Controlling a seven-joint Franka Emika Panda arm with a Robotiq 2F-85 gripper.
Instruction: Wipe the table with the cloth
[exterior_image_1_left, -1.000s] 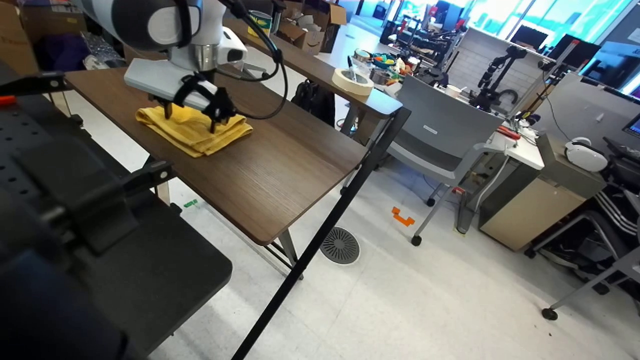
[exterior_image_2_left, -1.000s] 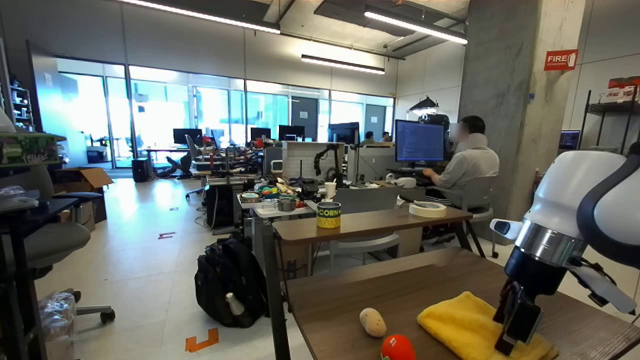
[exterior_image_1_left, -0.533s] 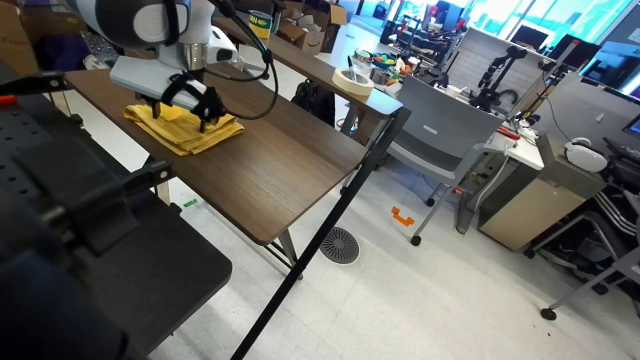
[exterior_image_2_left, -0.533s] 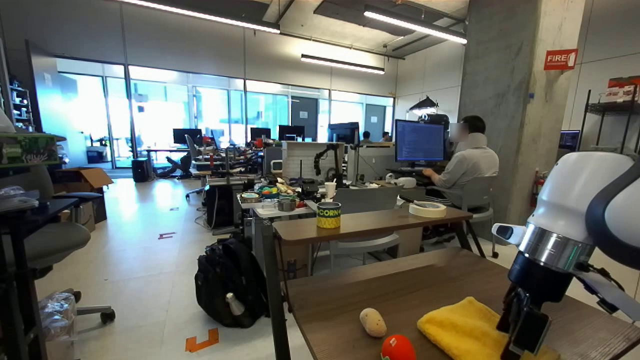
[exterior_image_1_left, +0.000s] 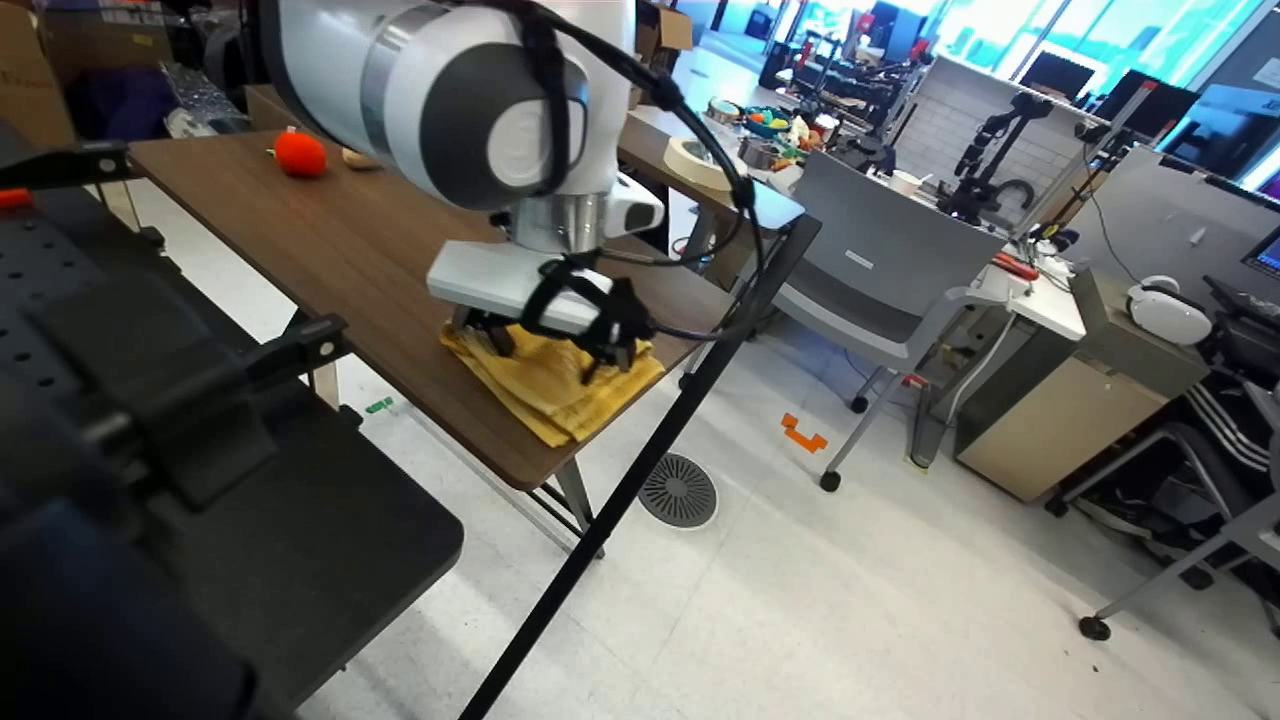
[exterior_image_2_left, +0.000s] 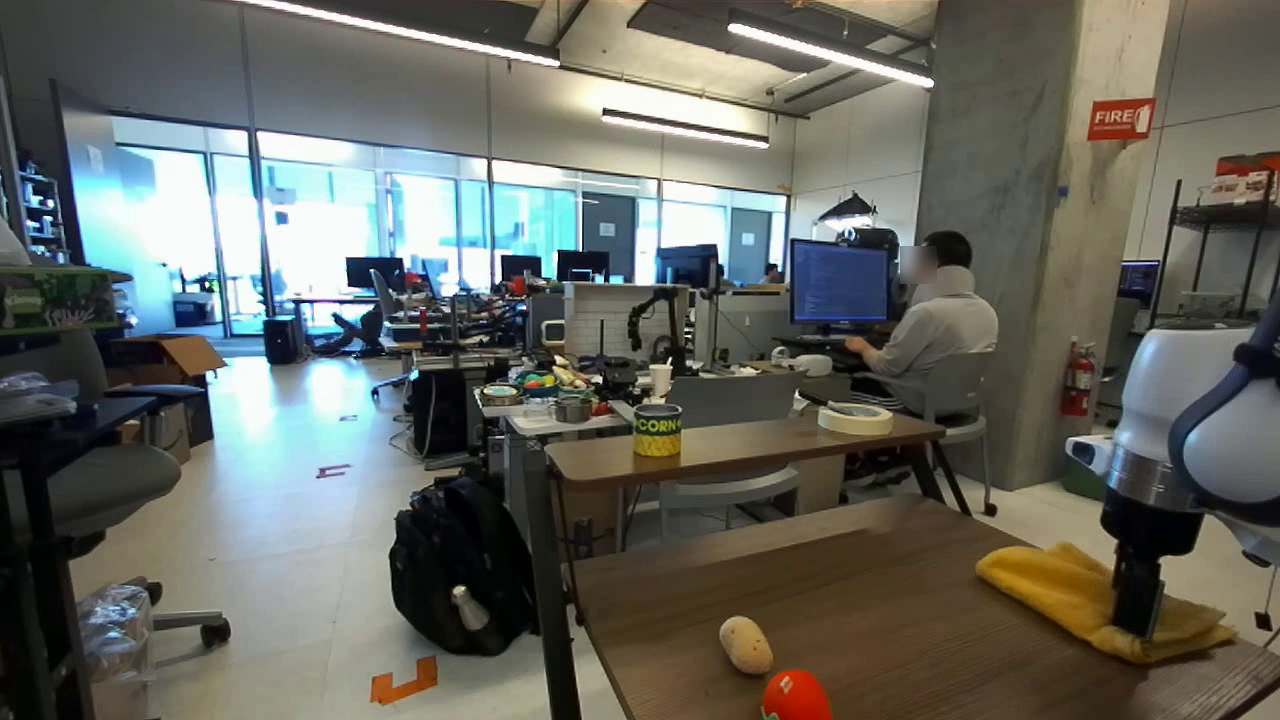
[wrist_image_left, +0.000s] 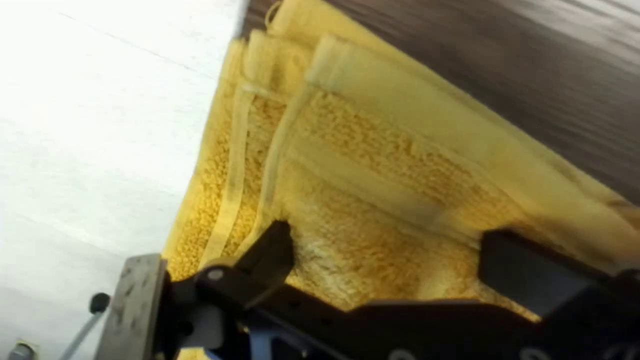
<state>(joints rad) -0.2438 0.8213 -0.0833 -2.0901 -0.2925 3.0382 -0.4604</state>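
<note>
The yellow cloth (exterior_image_1_left: 560, 402) lies folded near one end of the brown table (exterior_image_1_left: 360, 235). In an exterior view the cloth (exterior_image_2_left: 1045, 590) sits at the right side of the tabletop (exterior_image_2_left: 850, 590). My gripper (exterior_image_1_left: 562, 355) points down onto the cloth with its fingers wide apart; it also shows edge-on (exterior_image_2_left: 1138, 600). In the wrist view the gripper (wrist_image_left: 386, 237) has its two fingertips against the cloth (wrist_image_left: 350, 200), with cloth surface spread between them. The cloth's folded edges lie beside the table edge, with white floor beyond. Part of the cloth is hidden under the gripper.
A red ball (exterior_image_1_left: 300, 155) and a pale potato-like object (exterior_image_2_left: 746, 645) lie on the table's other part. A raised shelf (exterior_image_2_left: 730, 448) along the table holds a corn can (exterior_image_2_left: 657, 432) and a tape roll (exterior_image_2_left: 855, 420). A black post (exterior_image_1_left: 650, 475) stands at the table's end.
My gripper and the cloth have moved together along the table towards its end, rightward in both exterior views. The red ball and pale object now show in both exterior views.
</note>
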